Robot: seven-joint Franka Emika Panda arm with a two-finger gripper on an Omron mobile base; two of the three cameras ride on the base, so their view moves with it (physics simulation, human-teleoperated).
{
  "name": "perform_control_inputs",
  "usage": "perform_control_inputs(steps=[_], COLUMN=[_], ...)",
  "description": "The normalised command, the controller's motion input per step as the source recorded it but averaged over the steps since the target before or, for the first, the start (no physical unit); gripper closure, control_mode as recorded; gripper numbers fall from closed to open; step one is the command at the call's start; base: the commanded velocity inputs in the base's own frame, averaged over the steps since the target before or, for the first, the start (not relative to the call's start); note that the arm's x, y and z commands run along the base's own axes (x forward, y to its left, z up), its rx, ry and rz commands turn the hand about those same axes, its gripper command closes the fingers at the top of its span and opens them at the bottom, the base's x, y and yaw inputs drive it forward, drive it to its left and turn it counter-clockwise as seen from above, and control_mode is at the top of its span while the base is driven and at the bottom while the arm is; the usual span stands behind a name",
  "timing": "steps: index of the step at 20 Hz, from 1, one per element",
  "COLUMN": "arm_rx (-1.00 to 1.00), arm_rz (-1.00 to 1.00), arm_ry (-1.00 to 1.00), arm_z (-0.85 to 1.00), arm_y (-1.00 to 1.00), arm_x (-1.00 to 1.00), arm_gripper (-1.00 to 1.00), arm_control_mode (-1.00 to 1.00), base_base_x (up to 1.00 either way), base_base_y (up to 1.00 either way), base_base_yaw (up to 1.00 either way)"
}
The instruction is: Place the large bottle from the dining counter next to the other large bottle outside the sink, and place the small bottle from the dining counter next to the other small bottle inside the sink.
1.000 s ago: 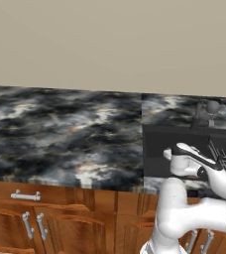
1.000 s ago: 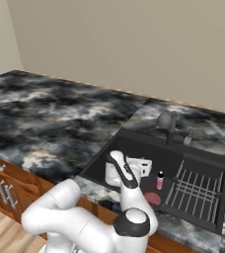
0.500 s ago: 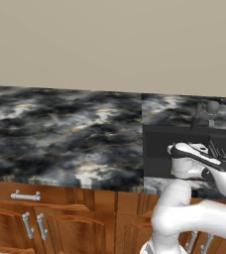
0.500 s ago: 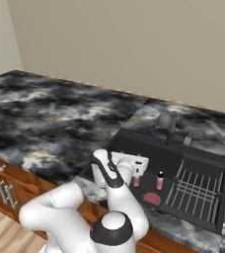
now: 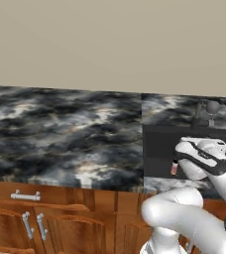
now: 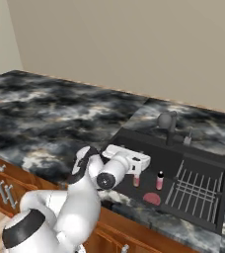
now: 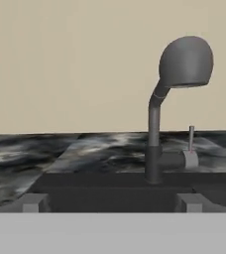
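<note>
Marbled black-and-white stone counter (image 6: 45,113) is extending leftward from the sink (image 6: 203,157); the gripper (image 7: 112,203) is hovering over the basin with its fingertips (image 7: 31,202) standing wide apart, gripping nothing; two small bottles (image 6: 136,180) (image 6: 159,180) are standing upright near each other inside the basin, just beside the grid rack (image 6: 193,190); the grey faucet (image 7: 177,94) is rising behind.
</note>
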Motion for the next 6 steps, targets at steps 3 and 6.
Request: perform_control_inputs(steps=[3, 6], arm_rx=[0.08, 0.06], arm_rz=[0.01, 0.03], arm_ry=[0.11, 0.15], arm_z=[0.96, 0.89], arm_y=[0.08, 0.2], arm_x=[-0.98, -0.97], arm_gripper=[-1.0, -1.0], arm_control_mode=[-1.0, -1.0], base_base_x=[0.0, 0.0], base_base_y=[0.0, 0.0], base_base_yaw=[0.0, 0.0])
